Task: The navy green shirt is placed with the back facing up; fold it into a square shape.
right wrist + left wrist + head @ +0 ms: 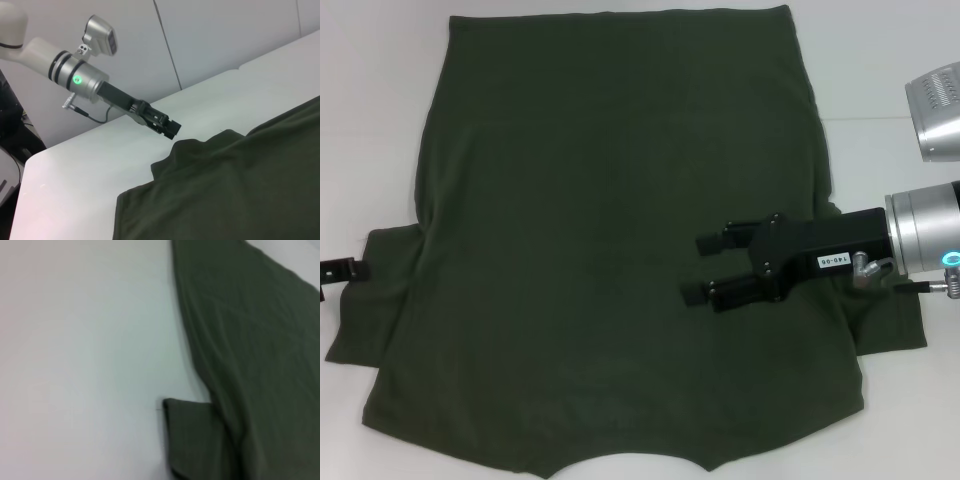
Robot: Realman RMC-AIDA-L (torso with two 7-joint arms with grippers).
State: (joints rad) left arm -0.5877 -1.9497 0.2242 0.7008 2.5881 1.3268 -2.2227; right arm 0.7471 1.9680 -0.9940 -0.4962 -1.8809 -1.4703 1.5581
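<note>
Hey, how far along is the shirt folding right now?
Barely begun. The shirt lies spread flat on the table, both sleeves still sticking out, no fold visible. The right gripper is open over the shirt's right side, holding nothing. The left gripper sits at the left sleeve's edge. All folds into a square remain.

We observe the navy green shirt (610, 250) lying flat and spread out on the white worktop (370, 120), hem at the far edge, neckline curve at the near edge. Fabric is plain dark olive knit, unprinted. Both short sleeves stick out sideways near the shoulders; the surface shows few wrinkles.
</note>
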